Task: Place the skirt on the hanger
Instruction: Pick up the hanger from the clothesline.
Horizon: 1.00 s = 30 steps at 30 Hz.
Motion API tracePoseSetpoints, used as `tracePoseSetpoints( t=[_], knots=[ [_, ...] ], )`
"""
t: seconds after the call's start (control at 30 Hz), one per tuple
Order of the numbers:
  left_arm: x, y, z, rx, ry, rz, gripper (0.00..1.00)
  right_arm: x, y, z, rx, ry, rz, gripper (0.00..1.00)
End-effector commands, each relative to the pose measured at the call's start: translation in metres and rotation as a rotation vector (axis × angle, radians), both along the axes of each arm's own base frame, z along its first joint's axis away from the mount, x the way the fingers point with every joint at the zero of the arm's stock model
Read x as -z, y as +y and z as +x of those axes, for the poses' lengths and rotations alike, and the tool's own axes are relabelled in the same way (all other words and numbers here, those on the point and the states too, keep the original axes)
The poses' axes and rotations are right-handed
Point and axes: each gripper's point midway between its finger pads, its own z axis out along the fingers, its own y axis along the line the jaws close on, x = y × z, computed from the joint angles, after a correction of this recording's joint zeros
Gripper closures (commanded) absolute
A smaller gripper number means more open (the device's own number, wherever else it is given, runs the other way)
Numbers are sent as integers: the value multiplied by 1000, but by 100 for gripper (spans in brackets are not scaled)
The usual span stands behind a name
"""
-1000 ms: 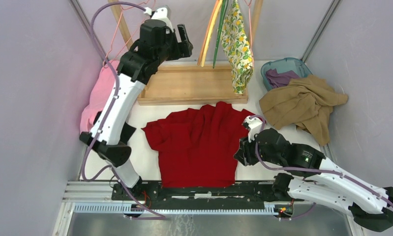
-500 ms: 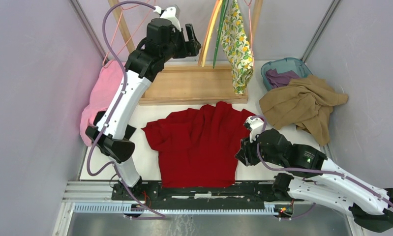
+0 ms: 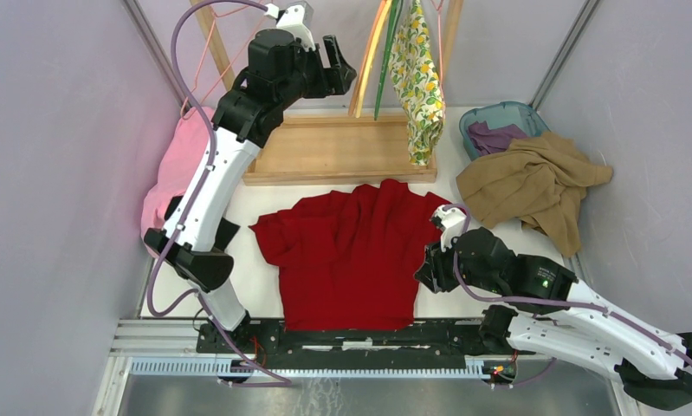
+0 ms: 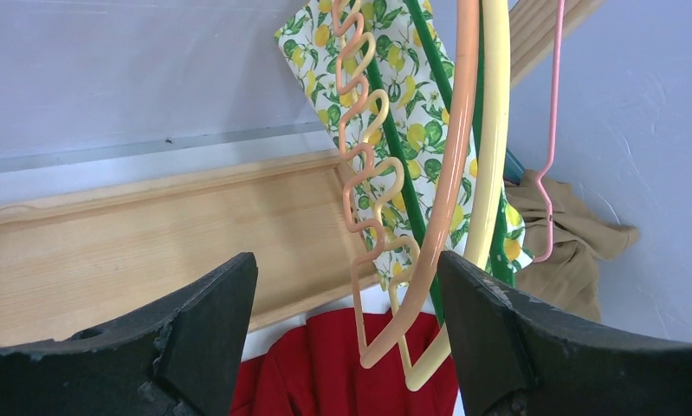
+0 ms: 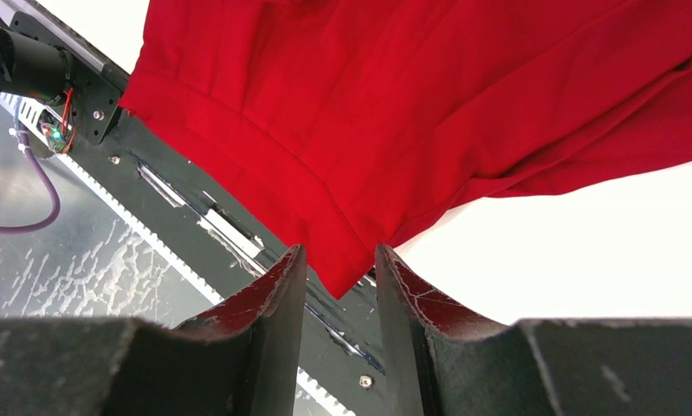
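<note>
The lemon-print skirt [image 3: 418, 82] hangs at the right side of the wooden rack, behind the hangers; it also shows in the left wrist view [image 4: 316, 52]. A thin pink hanger [image 4: 552, 130] hangs beside it, seen as a thin line in the top view [image 3: 439, 35]. I cannot tell whether the skirt hangs on it. My left gripper [image 3: 338, 65] is raised and wide open, just left of the hangers and holding nothing [image 4: 346, 347]. My right gripper [image 3: 424, 269] is low over the red garment's near corner, jaws a little apart and empty [image 5: 340, 277].
An orange hanger [image 4: 437, 217], a yellow hanger [image 4: 494, 156] and a green hanger [image 4: 403, 173] hang in front of the skirt. A red garment [image 3: 346, 256], a tan garment [image 3: 533, 186], a blue basket [image 3: 524, 113], a pink cloth [image 3: 177, 165] and the rack's base [image 3: 338, 147] lie below.
My left gripper has risen and moved right toward the hanging hangers. The right arm has not moved.
</note>
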Motion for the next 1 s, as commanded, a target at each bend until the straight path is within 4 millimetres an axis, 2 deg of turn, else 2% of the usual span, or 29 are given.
tracePoseSetpoints(
  t=[0.0,0.43,0.73,0.97],
  knots=[
    [-29,-4,-3,36,-95,-22,17,-5,3,3,-6,-27,23,59],
    [-22,-23,11,74,-103,-14,17,-2,1,1,-6,-25,19,59],
    [-14,-44,10,94,-113,18,17,0,2,2,-10,-24,12,59],
    [-19,-57,8,77,-154,57,17,3,2,1,-15,-20,6,59]
  ],
)
